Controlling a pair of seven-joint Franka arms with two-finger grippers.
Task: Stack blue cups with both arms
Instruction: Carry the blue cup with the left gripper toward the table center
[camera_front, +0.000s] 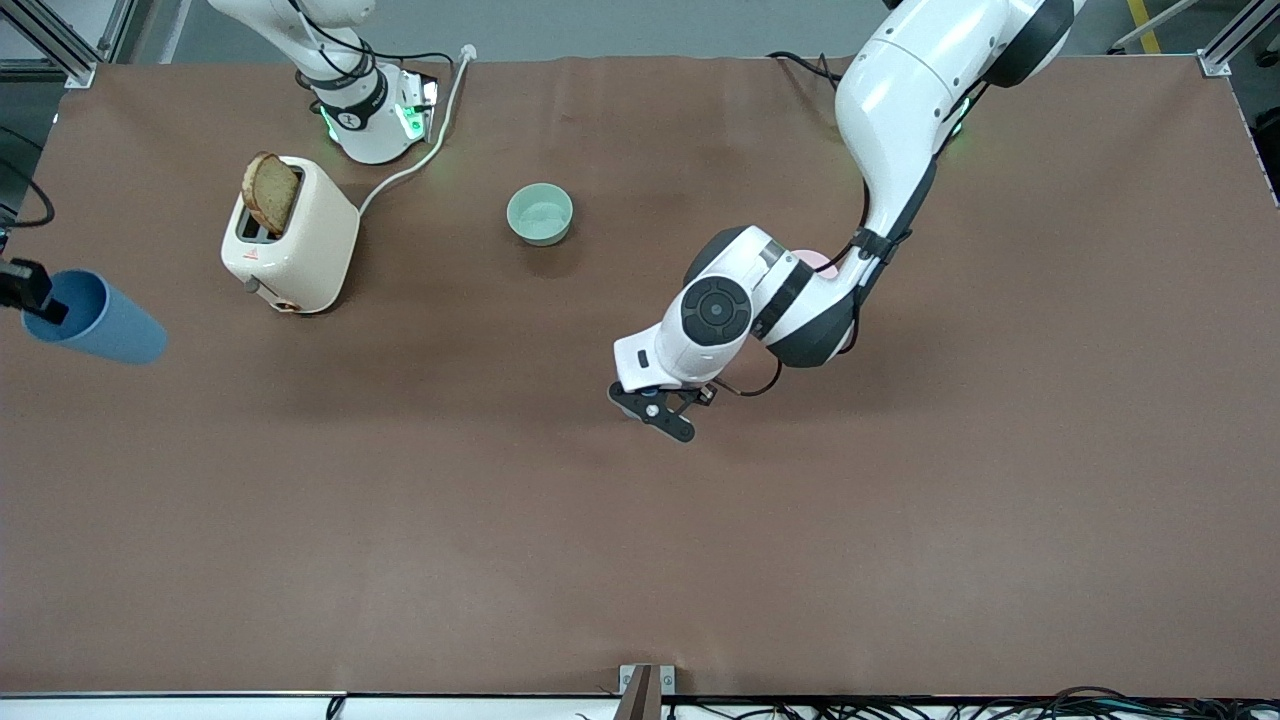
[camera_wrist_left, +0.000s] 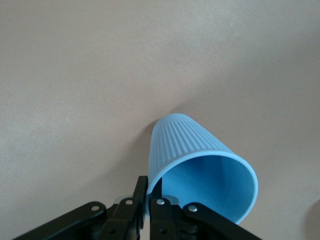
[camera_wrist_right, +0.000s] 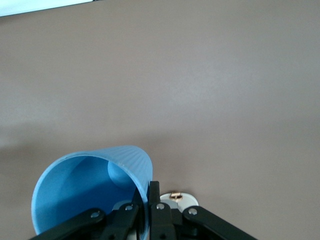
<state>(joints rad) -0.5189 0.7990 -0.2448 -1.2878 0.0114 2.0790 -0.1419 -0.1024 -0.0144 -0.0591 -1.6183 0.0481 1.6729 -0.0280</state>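
Blue cup (camera_wrist_left: 200, 165) sits pinched by its rim in the left pincer (camera_wrist_left: 148, 200); the right pincer (camera_wrist_right: 149, 202) is clamped on the other blue cup (camera_wrist_right: 90, 192), both off the surface (camera_front: 640, 560).

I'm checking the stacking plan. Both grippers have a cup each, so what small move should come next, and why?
Probably bring the two together over mid-table. The right gripper pinches its blue cup at the right arm's table end, apart from the left gripper, which pinches the other cup by its rim.
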